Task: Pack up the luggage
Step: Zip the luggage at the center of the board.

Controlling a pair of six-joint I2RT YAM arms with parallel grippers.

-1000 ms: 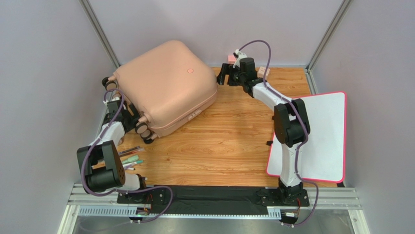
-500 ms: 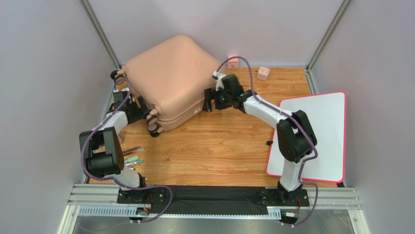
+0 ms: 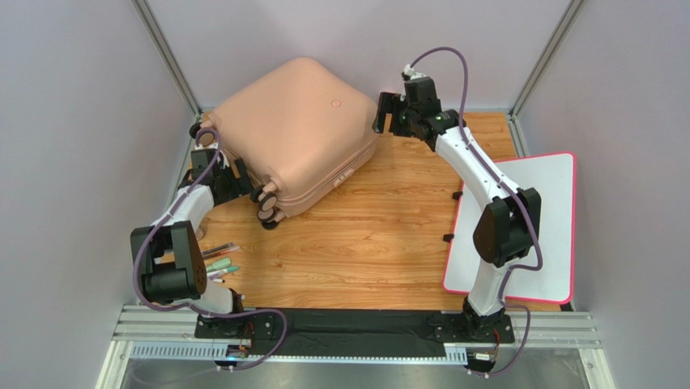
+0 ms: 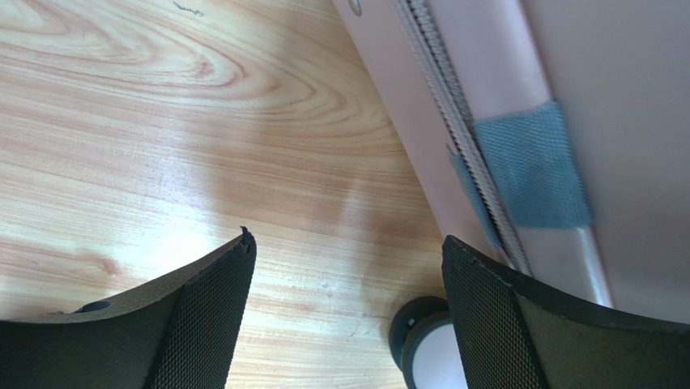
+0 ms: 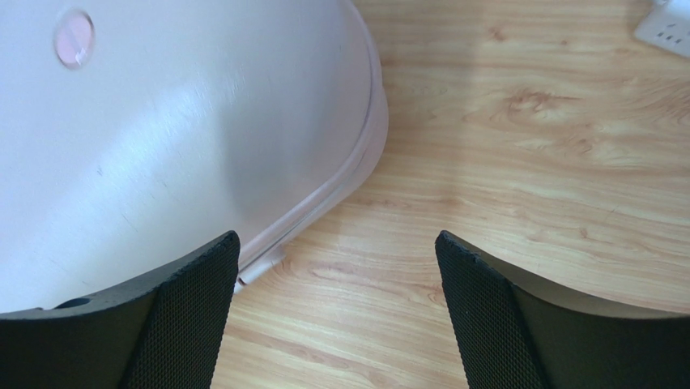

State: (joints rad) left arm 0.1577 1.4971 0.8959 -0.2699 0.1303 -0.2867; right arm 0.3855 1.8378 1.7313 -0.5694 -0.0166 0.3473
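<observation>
Suitcase: the pink suitcase (image 3: pixel 291 134) lies closed and flat at the far left of the wooden tabletop (image 3: pixel 372 235), with its round emblem (image 3: pixel 335 104) facing up.
Suitcase change: against the view 0.5 s ago it has slid a little to the right, and its near wheel (image 3: pixel 267 212) sits further right too.
Left pincer: the left pincer (image 3: pixel 236 180) is low at the suitcase's wheel edge with its 2 fingers spread and nothing between them but bare wood. Its wrist view shows the zipper (image 4: pixel 453 97) and 2 blue tape patches (image 4: pixel 530 166) just beside the right finger.
Left change: it has followed the suitcase slightly to the right.
Right pincer: the right pincer (image 3: pixel 387 113) hangs at the suitcase's far right corner, spread and holding nothing, with 1 finger over the shell.
Right change: 0.5 s ago it was at the suitcase's near right side, and it has since swung toward the back.
Board: a white board (image 3: pixel 530 219) with a pink rim lies well to the right of the suitcase.
Pens: a few pens (image 3: pixel 217 259) lie near the suitcase's front left.
</observation>
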